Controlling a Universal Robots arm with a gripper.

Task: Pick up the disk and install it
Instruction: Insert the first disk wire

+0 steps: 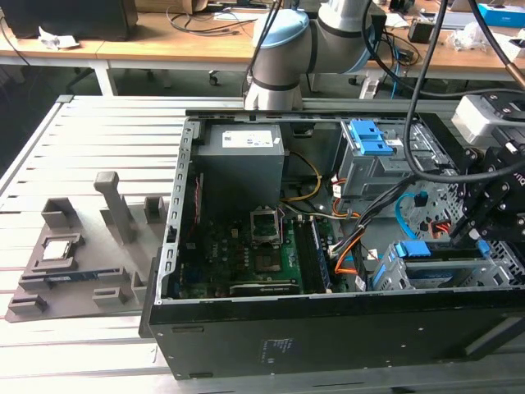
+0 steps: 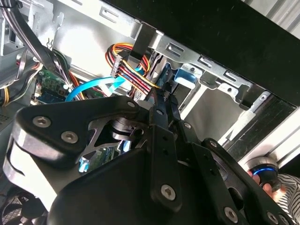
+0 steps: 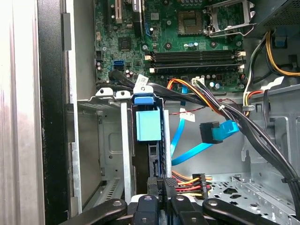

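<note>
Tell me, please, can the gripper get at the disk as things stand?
Probably yes: the gripper is right at the disk, which sits in the open bay, and the cables do not run between them.

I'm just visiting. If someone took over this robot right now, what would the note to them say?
Gripper: shut on the disk, deep inside the open computer case.
Disk: standing edge-on in the metal drive bay, beside the blue and orange cables.
Done: disk picked up and brought into the bay.
Left: not yet released; I cannot tell whether it is fully seated.
</note>
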